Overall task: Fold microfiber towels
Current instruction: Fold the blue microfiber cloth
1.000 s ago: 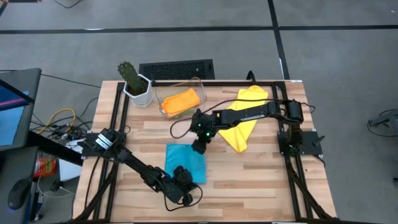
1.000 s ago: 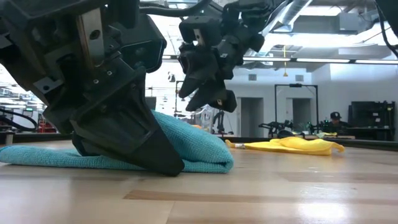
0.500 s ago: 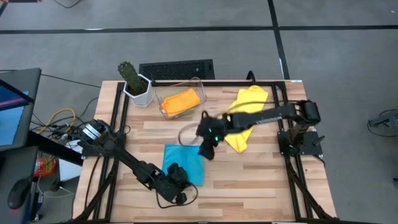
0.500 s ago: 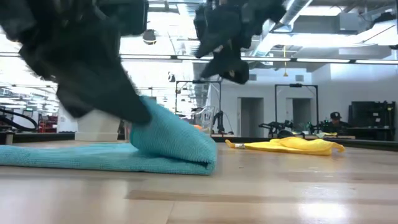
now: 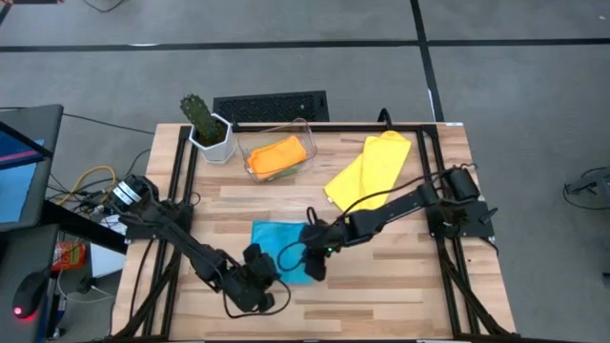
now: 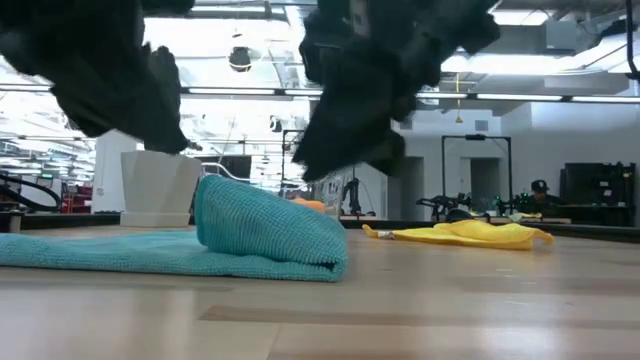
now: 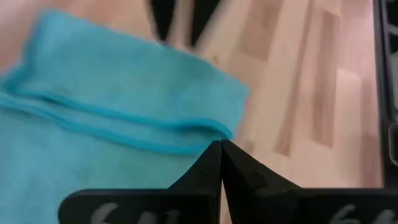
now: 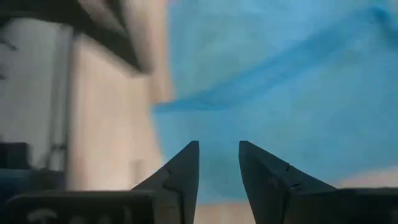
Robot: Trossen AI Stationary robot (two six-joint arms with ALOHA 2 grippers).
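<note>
The light blue towel (image 5: 284,250) lies near the middle of the wooden table (image 5: 400,286), toward the front edge, folded into a rough rectangle. Its long axis seems to run from the back of the table toward the front, though both arms cover part of it. In the low view its folded edge (image 6: 262,232) humps up above the flat lower layer.

The left gripper (image 5: 255,276) sits at the towel's front-left corner. In the left wrist view its fingers (image 7: 211,165) are pressed together, tips meeting just at the cloth's hem, with nothing visibly pinched between them.

The right gripper (image 5: 313,262) is at the towel's front-right edge. In the right wrist view its fingers (image 8: 186,163) stand apart with a narrow gap, pointing onto the blue cloth.

The yellow towel (image 5: 370,170) lies well apart at the back right, its long axis slanting from the back edge toward the table's centre. The orange towel (image 5: 276,155) rests inside the clear plastic bin (image 5: 307,135) at the back, beside a potted cactus (image 5: 204,124).
</note>
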